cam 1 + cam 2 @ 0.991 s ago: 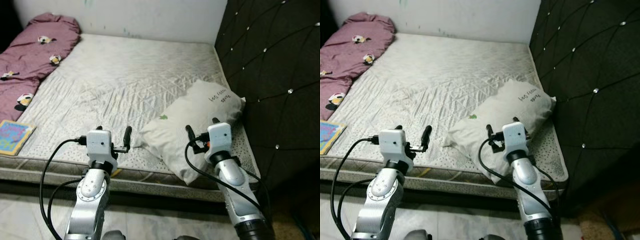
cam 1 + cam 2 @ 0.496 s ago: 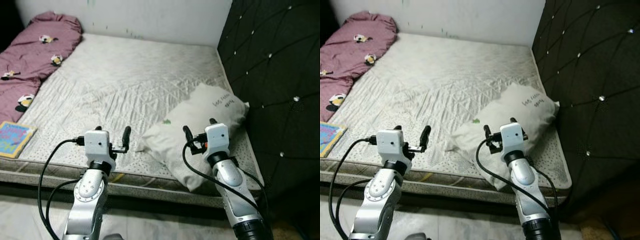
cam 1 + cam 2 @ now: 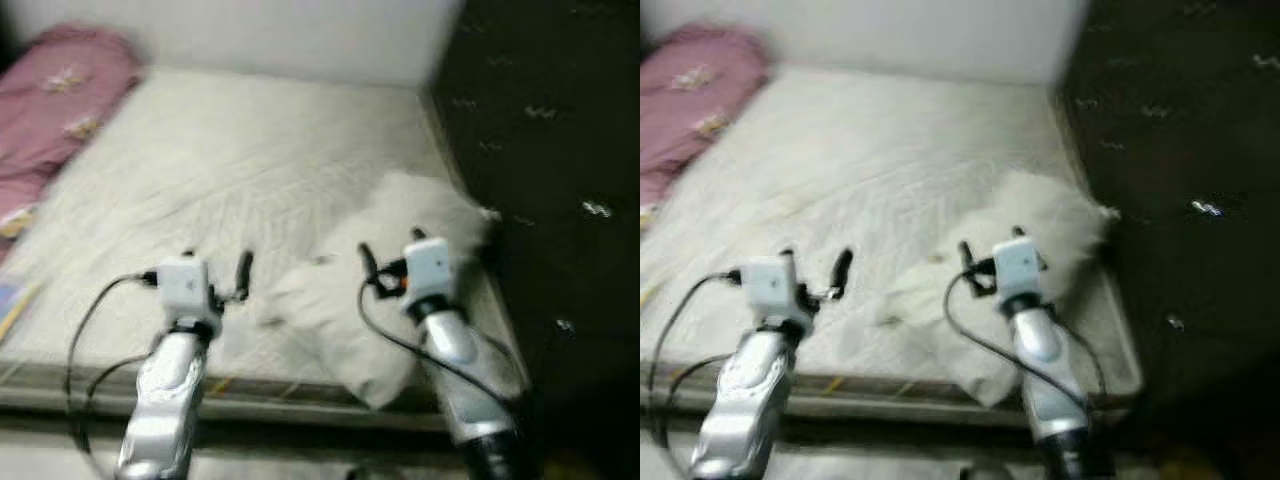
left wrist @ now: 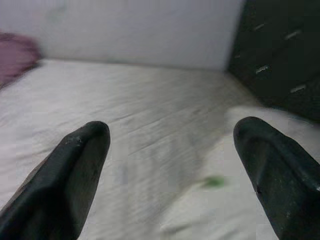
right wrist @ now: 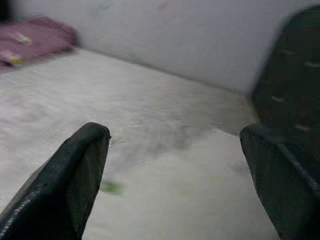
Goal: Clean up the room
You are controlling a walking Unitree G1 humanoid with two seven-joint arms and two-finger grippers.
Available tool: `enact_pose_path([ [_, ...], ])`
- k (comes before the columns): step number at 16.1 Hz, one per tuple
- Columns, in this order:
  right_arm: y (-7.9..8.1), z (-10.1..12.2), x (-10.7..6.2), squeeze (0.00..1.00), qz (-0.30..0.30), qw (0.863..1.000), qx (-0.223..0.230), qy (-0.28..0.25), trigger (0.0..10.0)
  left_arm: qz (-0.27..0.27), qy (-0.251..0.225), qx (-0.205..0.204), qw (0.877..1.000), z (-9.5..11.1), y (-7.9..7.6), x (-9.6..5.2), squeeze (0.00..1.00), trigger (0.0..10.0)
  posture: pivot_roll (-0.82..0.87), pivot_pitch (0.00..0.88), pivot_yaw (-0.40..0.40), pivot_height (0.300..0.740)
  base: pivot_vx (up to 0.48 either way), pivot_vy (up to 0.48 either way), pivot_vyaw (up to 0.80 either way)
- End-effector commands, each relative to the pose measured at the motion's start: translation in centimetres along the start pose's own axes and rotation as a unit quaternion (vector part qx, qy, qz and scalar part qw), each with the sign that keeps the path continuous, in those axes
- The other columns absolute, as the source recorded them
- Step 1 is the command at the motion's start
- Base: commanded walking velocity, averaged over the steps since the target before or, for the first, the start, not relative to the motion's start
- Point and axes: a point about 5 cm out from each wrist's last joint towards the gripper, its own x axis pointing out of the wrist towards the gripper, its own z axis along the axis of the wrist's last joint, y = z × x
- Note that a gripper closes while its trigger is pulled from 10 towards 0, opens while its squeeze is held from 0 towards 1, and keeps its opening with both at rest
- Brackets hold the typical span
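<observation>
The white pillow (image 3: 390,270) lies on the mattress (image 3: 240,160) beside the dark headboard (image 3: 540,150) (views blurred). Right gripper (image 3: 392,252) hovers over the pillow, left gripper (image 3: 215,262) just beside it — both spread apart, empty.

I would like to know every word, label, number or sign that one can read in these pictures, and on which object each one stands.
None can be read: the head views are blurred by motion.
Pillow: if any writing is on its cover, it is smeared beyond reading.
Pink blanket: pale patches of a print, no letters to make out.
Left gripper and right gripper: black fingers open, no marking on them.
</observation>
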Motion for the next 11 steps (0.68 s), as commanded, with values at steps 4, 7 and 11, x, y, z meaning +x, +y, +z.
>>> enact_pose_path([
  [4,-0.1,-0.2,0.3,0.0,-0.008,1.0,0.009,0.006,10.0,0.073,0.016,0.035,0.997,-0.8,2.2,-1.0,0.0,10.0,-0.01,0.0,-0.038,0.74,0.0,0.0,0.0],
  [7,-0.5,-0.5,0.1,0.0,-0.018,1.0,0.019,0.009,10.0,0.09,0.042,0.036,0.994,-1.9,3.6,-2.5,0.0,10.0,0.0,0.0,-0.026,0.74,0.0,0.0,-0.27],
  [11,-0.3,-0.9,0.2,0.0,-0.018,1.0,0.02,0.015,10.0,0.092,0.041,0.052,0.994,-1.9,3.3,-2.3,0.0,10.0,0.0,0.0,-0.024,0.74,0.0,0.0,-0.6],
])
